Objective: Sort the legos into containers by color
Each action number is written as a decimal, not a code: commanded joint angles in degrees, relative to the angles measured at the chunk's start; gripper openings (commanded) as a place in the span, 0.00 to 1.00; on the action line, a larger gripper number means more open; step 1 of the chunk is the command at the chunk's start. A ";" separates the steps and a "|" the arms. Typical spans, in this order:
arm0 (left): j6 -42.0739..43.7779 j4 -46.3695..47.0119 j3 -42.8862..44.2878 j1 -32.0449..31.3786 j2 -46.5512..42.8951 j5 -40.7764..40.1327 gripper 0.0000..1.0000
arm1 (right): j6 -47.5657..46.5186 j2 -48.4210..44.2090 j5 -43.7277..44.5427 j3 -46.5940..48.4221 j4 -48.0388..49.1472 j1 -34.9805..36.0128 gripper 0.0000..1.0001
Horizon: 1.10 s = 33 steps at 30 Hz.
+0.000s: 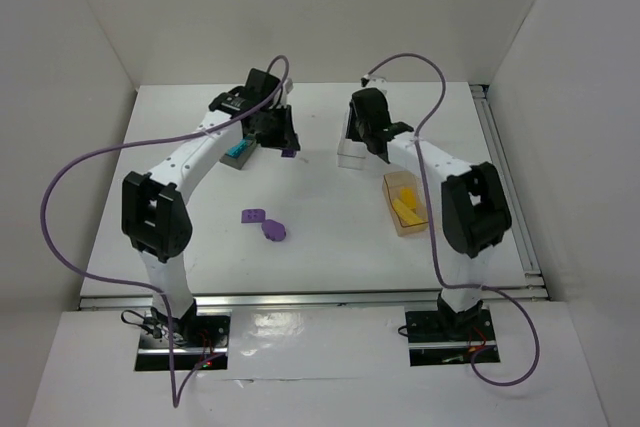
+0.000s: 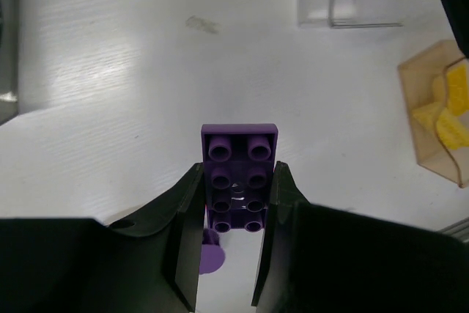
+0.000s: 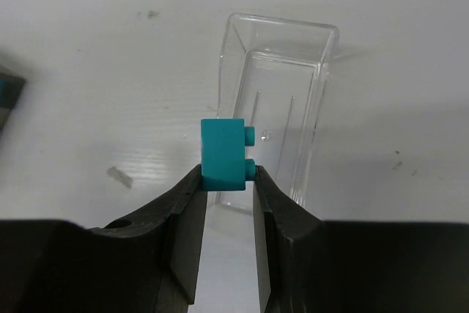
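Observation:
My left gripper [image 2: 236, 175] is shut on a purple two-by-four lego [image 2: 239, 144], held lifted above the table near the back left [image 1: 288, 151]. My right gripper [image 3: 226, 178] is shut on a small teal lego [image 3: 222, 148], pinched at the fingertips just in front of the empty clear container [image 3: 275, 100]. The amber container [image 1: 405, 209] on the right holds yellow legos [image 2: 451, 111]. A dark container [image 1: 243, 159] under the left arm has teal legos [image 1: 239, 147] in it. Two more purple legos lie mid-table: a flat one [image 1: 254, 216] and a rounded one [image 1: 275, 231].
White walls close in the table at the back and both sides. A metal rail [image 1: 510, 187] runs along the right edge. Purple cables loop above both arms. The clear container [image 1: 351, 154] sits under the right wrist.

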 commanded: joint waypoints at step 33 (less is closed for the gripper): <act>-4.39 10.67 20.37 -1.26 3.67 3.78 1.00 | 4.95 -36.05 -4.03 -16.11 -13.62 3.89 0.22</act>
